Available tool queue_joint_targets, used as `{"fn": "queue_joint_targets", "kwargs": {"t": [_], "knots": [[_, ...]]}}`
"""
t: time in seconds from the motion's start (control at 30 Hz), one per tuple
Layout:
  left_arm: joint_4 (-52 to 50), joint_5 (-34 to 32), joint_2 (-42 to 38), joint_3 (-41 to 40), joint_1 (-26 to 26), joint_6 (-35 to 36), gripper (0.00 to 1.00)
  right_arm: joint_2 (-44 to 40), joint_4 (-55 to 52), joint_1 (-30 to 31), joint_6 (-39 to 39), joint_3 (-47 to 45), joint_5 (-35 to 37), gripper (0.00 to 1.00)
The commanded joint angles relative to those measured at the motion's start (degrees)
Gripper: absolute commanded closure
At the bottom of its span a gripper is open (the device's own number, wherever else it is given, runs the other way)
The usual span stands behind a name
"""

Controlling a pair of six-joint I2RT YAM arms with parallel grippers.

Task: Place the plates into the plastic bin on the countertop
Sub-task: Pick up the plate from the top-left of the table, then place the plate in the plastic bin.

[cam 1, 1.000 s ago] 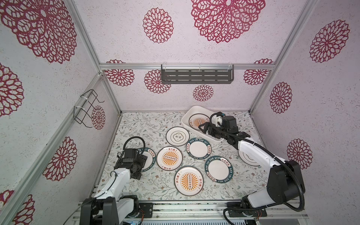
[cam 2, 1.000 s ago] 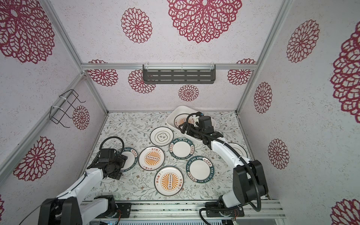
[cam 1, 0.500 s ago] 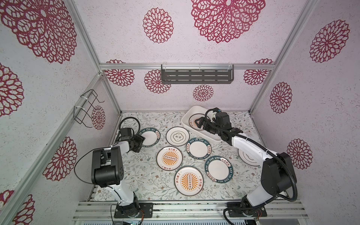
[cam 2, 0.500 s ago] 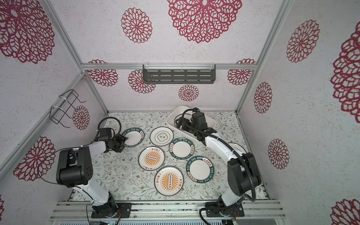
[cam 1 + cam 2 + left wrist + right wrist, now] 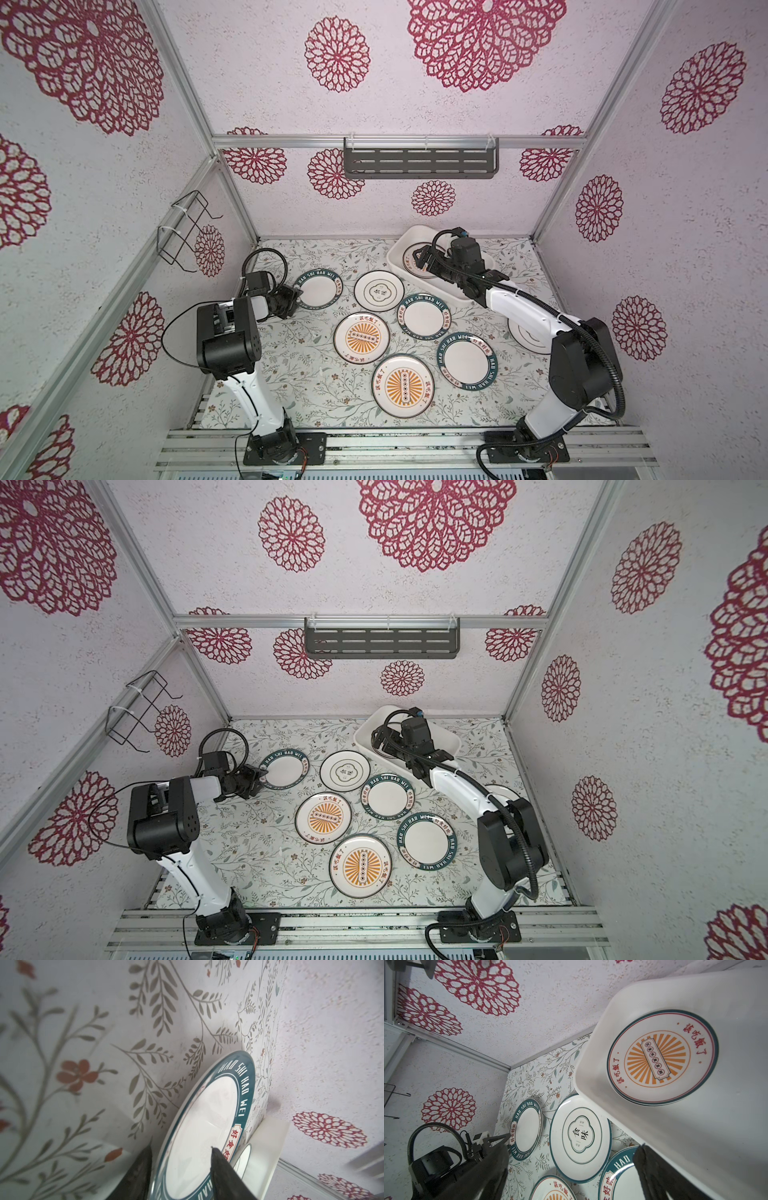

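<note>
The left gripper straddles the left rim of the far-left teal-rimmed round white plate — whether it pinches yet, I cannot tell. The right gripper gapes wide over the white rectangular plastic bin.

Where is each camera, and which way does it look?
Top views: high in front, looking down on countertop, plates, left arm, right arm.
Left wrist: rides the left arm, looking past the left hand's fingers flanking a teal-rimmed plate.
Right wrist: on the right arm, looking past the open right hand at the plastic bin.
Shared: all show that teal-rimmed plate.
</note>
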Motion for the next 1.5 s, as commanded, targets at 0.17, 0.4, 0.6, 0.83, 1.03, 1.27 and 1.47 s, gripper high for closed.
{"fn": "queue_joint_targets", "kwargs": {"t": [0.17,0.4,0.6,0.83,1.03,1.27,1.47], "knots": [[1.8,0.8,2.0,-0.1,0.1,1.0,0.81,0.7,-1.3,0.3,-0.5,3.3,1.4,0.01],[1.8,0.3,-6.1,-1.2,-0.4,-0.1,0.93,-0.1,-2.8,-0.2,-2.6,3.2,-0.5,0.01],[-2.3,-2.2,-15.7,-0.9,-2.6,-0.5,0.95,-1.6,-2.1,-1.5,-3.7,1.5,-5.4,0.01],[-11.1,-6.2,-24.2,3.0,-10.6,0.5,0.94,-5.9,-2.5,-5.0,-4.4,-2.5,-11.4,0.01],[-12.9,-8.1,-24.6,7.5,-21.8,-0.2,0.94,-8.9,5.7,-9.1,-0.3,-8.0,-22.7,0.01],[-10.2,-5.1,-19.3,14.5,-31.6,-4.0,0.93,-8.5,7.8,-9.5,1.7,-9.4,-26.4,0.07],[-12.0,-3.3,-15.2,20.5,-35.2,-2.6,0.93,-7.0,13.2,-9.6,6.2,-10.9,-28.1,0.17]]}}
